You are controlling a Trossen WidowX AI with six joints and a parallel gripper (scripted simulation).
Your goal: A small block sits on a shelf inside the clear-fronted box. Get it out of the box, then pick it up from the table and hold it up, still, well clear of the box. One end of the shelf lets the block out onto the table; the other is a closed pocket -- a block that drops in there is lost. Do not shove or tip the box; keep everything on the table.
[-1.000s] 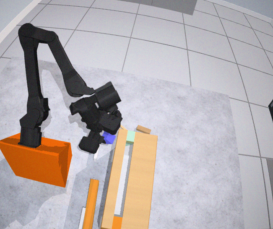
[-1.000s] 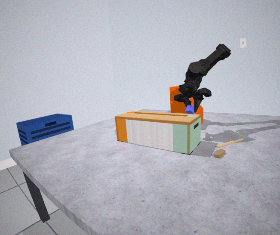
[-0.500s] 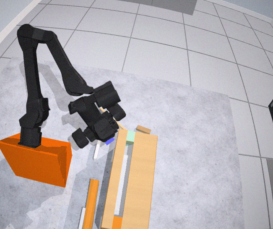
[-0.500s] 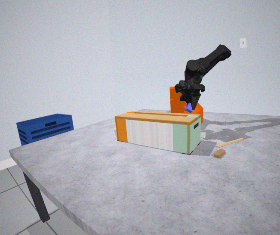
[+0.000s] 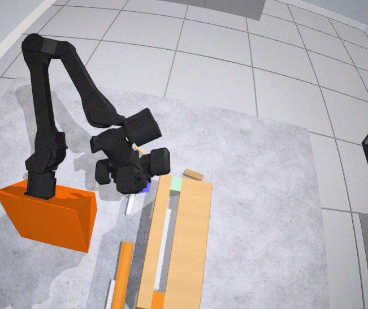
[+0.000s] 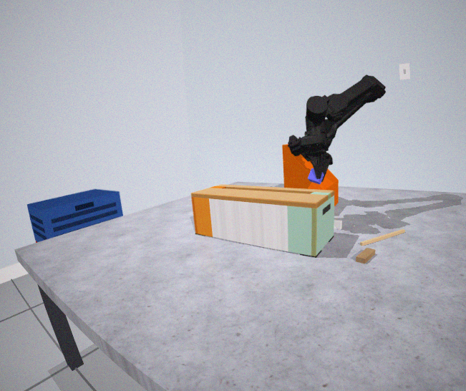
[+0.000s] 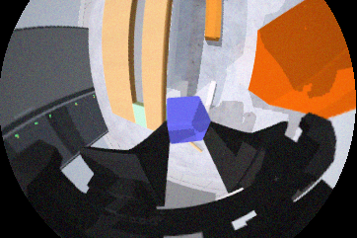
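Note:
My gripper (image 7: 182, 122) is shut on the blue block (image 5: 145, 188) (image 6: 315, 176) (image 7: 183, 118). The block is held up in the air, outside the box, at about the height of the box's top or above it in the exterior view. In the top view the gripper body hides most of the block. The long box (image 5: 190, 243) (image 6: 245, 223) (image 7: 117, 43) stands upright on the table, with a wooden top, a slot along it, an orange end and a mint-green end. The block hangs near the mint-green end, on the robot-base side. How far apart they are is hard to tell.
An orange bar (image 5: 122, 269) (image 7: 213, 9) lies beside the box. A white strip (image 5: 129, 205) lies near the gripper. A brown block (image 5: 193, 174) (image 6: 365, 255) and a thin wooden stick (image 6: 382, 237) lie beyond the green end. The orange base block (image 5: 54, 219) (image 7: 291, 63) carries the arm.

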